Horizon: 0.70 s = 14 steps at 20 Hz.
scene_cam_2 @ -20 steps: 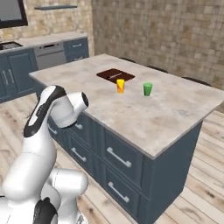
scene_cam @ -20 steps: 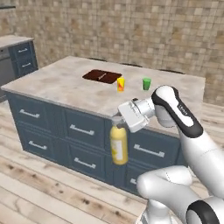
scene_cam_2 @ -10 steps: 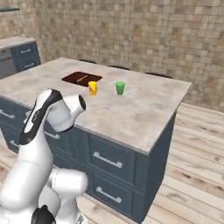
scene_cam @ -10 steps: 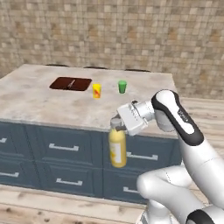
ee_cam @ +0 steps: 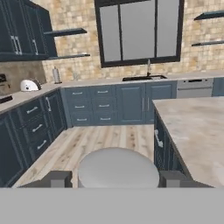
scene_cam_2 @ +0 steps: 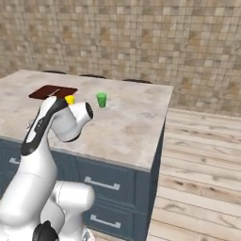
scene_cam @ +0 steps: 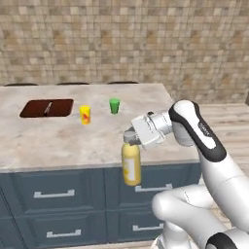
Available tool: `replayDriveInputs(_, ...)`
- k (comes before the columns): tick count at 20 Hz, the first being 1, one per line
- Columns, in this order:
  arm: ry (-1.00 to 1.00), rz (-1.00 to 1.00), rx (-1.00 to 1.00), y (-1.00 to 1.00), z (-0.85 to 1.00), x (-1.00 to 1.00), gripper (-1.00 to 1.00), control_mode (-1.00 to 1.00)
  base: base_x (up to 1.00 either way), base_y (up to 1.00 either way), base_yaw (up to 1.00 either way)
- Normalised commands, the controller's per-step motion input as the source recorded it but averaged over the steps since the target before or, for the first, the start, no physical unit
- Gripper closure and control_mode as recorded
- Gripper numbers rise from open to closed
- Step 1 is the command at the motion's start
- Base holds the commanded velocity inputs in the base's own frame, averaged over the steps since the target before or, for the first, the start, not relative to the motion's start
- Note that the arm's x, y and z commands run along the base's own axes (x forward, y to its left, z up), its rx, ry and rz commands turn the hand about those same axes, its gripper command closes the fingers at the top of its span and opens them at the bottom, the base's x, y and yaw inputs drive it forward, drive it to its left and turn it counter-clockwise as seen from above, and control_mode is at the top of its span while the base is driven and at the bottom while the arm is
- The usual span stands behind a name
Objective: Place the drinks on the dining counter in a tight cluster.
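Tool still pinching the yellow bottle by its cap, now squarely before the dining counter front

Light is even and fairly bright in all three views — flat rendered lighting with no clear source and no glare. Shadows are faint and soft under the yellow cup and green cup. Edges look slightly soft and pixelated — the far tiled wall most of all. No distortion at the edges.

Yellow bottle with a grey cap, beige marbled dining counter, possibly dark-blue drawers.
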Motion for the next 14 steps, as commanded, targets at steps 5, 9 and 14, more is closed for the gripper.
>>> replayDriveInputs(5, 0.0, 0.0, 0.0, 0.0, 0.0, 0.0, 1.0, 1.0, 0.5, 0.36, -0.43)
replayDriveInputs(9, 0.0, 0.0, 0.0, 0.0, 0.0, 0.0, 1.0, 1.0, 0.44, 0.45, -0.36)
replayDriveInputs(14, 0.0, 0.0, 0.0, 0.0, 0.0, 0.0, 1.0, 1.0, 0.41, 0.35, -0.17)
